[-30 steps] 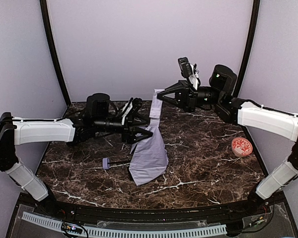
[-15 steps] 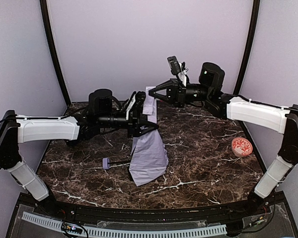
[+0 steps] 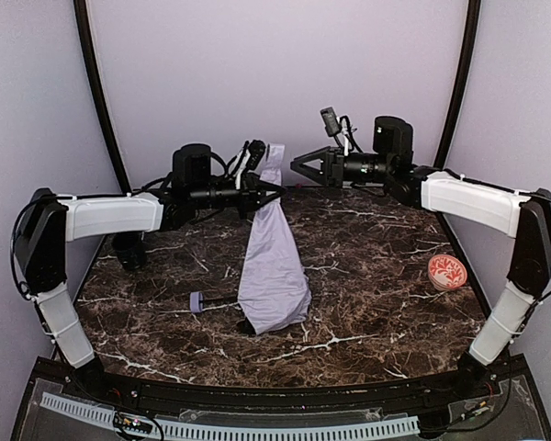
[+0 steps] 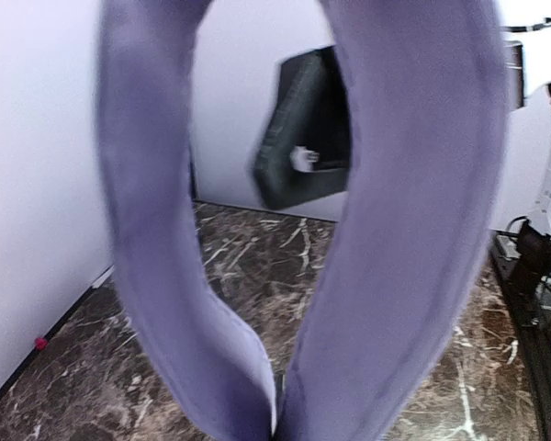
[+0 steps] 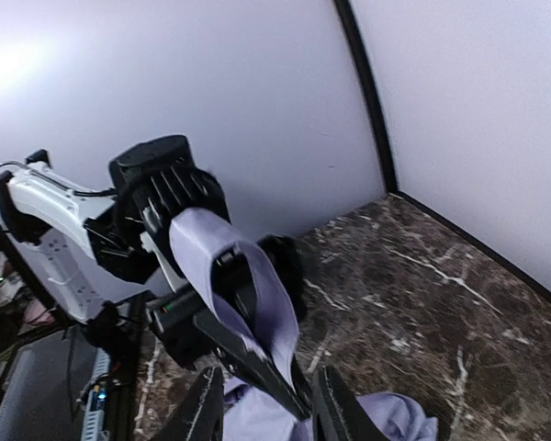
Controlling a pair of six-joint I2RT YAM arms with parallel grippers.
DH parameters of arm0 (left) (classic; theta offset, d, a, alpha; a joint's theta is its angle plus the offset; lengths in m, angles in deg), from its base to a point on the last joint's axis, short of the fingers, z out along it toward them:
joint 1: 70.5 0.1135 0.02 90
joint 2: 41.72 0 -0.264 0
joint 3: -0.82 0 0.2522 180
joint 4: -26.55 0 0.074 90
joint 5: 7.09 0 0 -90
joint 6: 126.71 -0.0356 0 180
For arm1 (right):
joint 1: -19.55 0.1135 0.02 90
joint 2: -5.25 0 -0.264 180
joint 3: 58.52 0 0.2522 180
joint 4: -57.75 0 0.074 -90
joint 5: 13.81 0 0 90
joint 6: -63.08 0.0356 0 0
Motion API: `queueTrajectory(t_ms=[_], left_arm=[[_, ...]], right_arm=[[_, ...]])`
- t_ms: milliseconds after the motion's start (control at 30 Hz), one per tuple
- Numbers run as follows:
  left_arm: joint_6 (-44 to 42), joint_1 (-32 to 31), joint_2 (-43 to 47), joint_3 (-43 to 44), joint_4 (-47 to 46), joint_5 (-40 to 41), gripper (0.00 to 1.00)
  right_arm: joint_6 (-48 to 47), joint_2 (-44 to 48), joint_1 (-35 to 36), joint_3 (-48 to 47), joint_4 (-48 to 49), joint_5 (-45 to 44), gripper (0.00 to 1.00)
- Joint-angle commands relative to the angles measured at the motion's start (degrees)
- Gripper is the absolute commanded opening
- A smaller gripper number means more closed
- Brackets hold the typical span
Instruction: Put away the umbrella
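The left gripper (image 3: 266,186) is clamped on the strap of the purple cloth bag, lifting it at centre so it hangs straight, its bottom seemingly resting on the table (image 3: 386,276); the right gripper (image 3: 300,167) hovers just right, fingers apart

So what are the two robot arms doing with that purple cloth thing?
They are putting away a folding umbrella. The left fingers pinch the cloth bag near its top and hold it up, so the pale fabric hangs down to the marble table. The right fingers are open just beside it, holding nothing.
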Motion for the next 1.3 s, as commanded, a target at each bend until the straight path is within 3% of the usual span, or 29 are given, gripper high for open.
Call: queueTrajectory(t_ms=[0,200,433,700,833,1000,1100,1133,1200,1267], left_arm=[[1.3,5.1,-7.0,5.7,2.0,1.2,0.0],[3.6,8.3,-19.4,13.3,2.2,0.2,0.0],[5.3,9.6,-28.7,18.0,3.3,1.0,0.0],[8.0,10.4,-29.9,17.5,0.7,-2.5,0.0],[7.6,10.5,-30.1,18.1,1.1,-2.2,0.0],[7.5,10.6,-30.0,18.6,2.4,-2.7,0.0],[7.4,10.6,-29.9,18.8,3.2,-3.0,0.0],[7.1,10.5,-29.9,18.9,3.6,-3.0,0.0],[6.5,10.6,-29.6,19.2,4.4,-3.0,0.0],[5.8,10.5,-29.2,19.3,5.3,-3.1,0.0]], right_arm=[[-8.9,-0.9,-1.4,2.3,-12.4,-10.8,0.36],[-18.9,-0.6,1.6,8.5,-12.9,-14.5,0.4],[-34.3,-5.8,7.0,5.8,-24.2,-14.9,0.47],[-55.6,8.4,13.6,26.4,-11.8,-22.0,0.65],[-63.9,10.3,20.4,30.3,-9.4,-31.8,0.75],[-65.2,7.0,25.4,30.0,-1.4,-36.9,0.78],[-64.8,5.3,25.7,26.2,-2.0,-35.2,0.71],[-64.2,5.3,25.7,24.9,-2.8,-33.7,0.58],[-60.7,5.3,25.4,22.0,-3.0,-32.2,0.21],[-56.1,3.8,22.9,19.0,-4.0,-28.3,0.05]])
